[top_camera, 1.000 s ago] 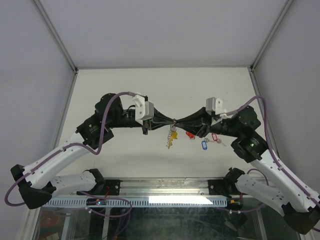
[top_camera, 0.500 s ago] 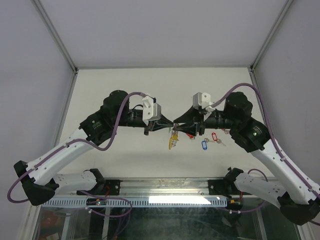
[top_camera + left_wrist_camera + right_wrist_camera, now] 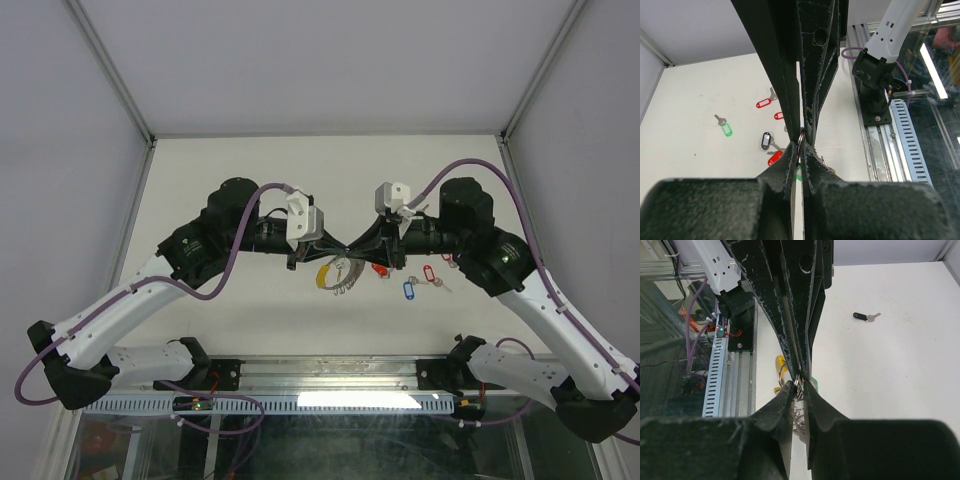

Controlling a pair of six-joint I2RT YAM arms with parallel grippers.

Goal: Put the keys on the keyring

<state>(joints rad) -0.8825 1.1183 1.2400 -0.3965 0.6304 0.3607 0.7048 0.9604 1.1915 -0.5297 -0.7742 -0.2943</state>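
Note:
My left gripper (image 3: 340,250) and right gripper (image 3: 353,250) meet tip to tip above the table's middle. Both are shut on a small silver ring (image 3: 801,144) of the keyring (image 3: 336,273), whose coiled loop and yellow segment hang below them. In the right wrist view my right gripper (image 3: 799,385) pinches that ring, with the coil (image 3: 799,417) below and the yellow segment (image 3: 780,367) to the left. A green tag (image 3: 815,386) peeks out behind the tips. Loose keys lie on the table: red (image 3: 380,270), blue (image 3: 408,290), red (image 3: 430,273), green (image 3: 727,130), black (image 3: 765,140).
A black-tagged key (image 3: 860,316) lies apart on the white table. More red-tagged keys (image 3: 763,103) lie near the green one. The metal rail (image 3: 320,400) and both arm bases run along the near edge. Grey walls enclose the table on three sides.
Both wrists have turned while staying tip to tip. The right wrist moved left. The hanging keyring swung from straight down to the left, showing its yellow segment.

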